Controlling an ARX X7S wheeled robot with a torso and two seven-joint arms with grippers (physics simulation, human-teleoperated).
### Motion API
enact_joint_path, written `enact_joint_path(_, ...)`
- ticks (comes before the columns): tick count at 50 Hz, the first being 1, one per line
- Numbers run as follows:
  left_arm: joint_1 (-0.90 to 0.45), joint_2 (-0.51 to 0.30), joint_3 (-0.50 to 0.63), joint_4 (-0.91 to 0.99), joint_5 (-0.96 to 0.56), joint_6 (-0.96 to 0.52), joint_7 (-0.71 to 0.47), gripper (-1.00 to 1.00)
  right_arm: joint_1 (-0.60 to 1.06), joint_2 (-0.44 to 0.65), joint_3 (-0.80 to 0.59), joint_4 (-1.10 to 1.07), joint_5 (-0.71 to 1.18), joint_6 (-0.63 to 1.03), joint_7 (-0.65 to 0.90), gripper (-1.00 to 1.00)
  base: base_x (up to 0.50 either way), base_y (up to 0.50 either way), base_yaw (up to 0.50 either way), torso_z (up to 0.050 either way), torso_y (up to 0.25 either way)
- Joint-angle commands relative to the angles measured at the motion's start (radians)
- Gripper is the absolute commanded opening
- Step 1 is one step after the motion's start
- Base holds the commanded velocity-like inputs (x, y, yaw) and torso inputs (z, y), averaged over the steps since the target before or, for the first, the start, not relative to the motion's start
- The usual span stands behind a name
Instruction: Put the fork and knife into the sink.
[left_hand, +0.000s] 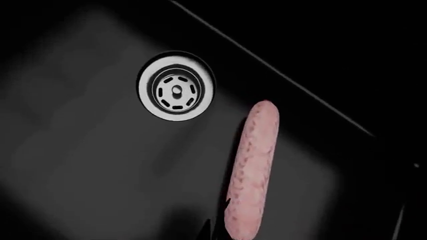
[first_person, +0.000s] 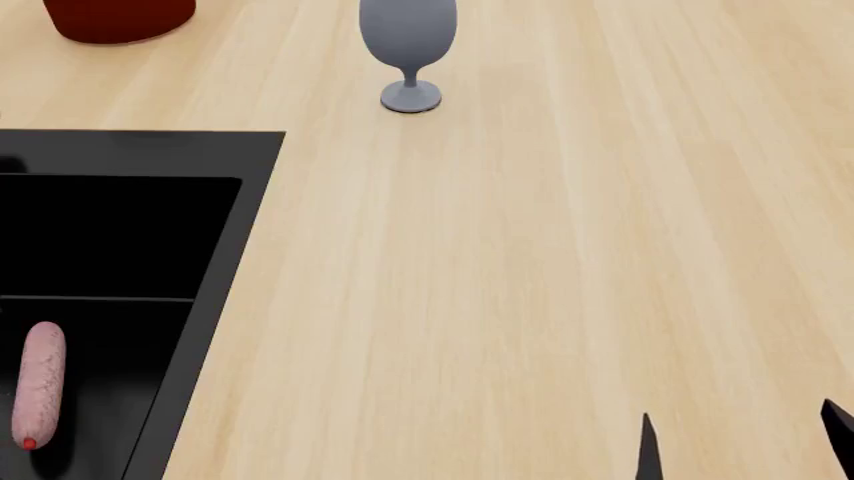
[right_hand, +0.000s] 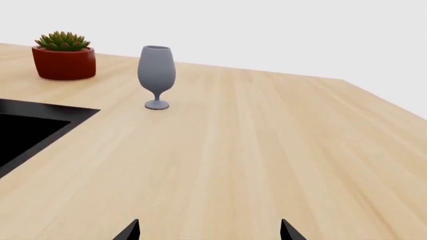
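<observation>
Above the pale wooden counter, the right gripper hovers spread wide and empty; neither fork nor knife shows, and the left gripper's fingertips are close together.

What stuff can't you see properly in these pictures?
- Fork and knife: in no view.
- Left end effector: only its dark fingertips at the bottom of its wrist view, close together beside the sausage.
- Right end effector: only two dark fingertips above the picture's bottom edge, spread apart.
- Red pot: cut off by the head view's top edge.
- Sink faucet and rack: out of frame.
</observation>
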Motion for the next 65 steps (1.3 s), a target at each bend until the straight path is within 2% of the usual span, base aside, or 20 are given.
enact_joint_path(1,-0.033,0.033,0.011,-0.094,0.064,0.03,0.076,-1.0,-0.006,-0.022,0.035,0.002,-0.024,-0.003,-0.042,1.0,0.0,0.0,0.0,0.0,0.0)
enact_joint_path(19,-0.066,0.047,0.047,-0.197,0.116,0.068,0.125,-1.0,-0.038,-0.073,0.128,-0.011,-0.095,0.065,-0.158,1.0,0.0,0.0,0.0,0.0,0.0)
enact_joint_path(44,-0.19,0.123,0.152,-0.535,0.259,0.191,0.324,-1.0,-0.047,-0.004,0.023,-0.007,-0.046,-0.045,-0.033,1.0,0.0,0.0,0.0,0.0,0.0)
enact_joint_path(51,-0.157,0.1,0.145,-0.457,0.25,0.18,0.312,-1.0,-0.051,-0.014,0.036,-0.009,-0.056,-0.035,-0.051,1.0,0.0,0.0,0.0,0.0,0.0)
enact_joint_path(52,-0.146,0.093,0.13,-0.435,0.236,0.17,0.28,1.0,-0.055,-0.022,0.049,-0.009,-0.063,-0.026,-0.065,1.0,0.0,0.0,0.0,0.0,0.0)
enact_joint_path(65,-0.075,0.055,0.078,-0.273,0.177,0.134,0.189,1.0,-0.082,-0.056,0.133,-0.023,-0.088,0.015,-0.142,1.0,0.0,0.0,0.0,0.0,0.0)
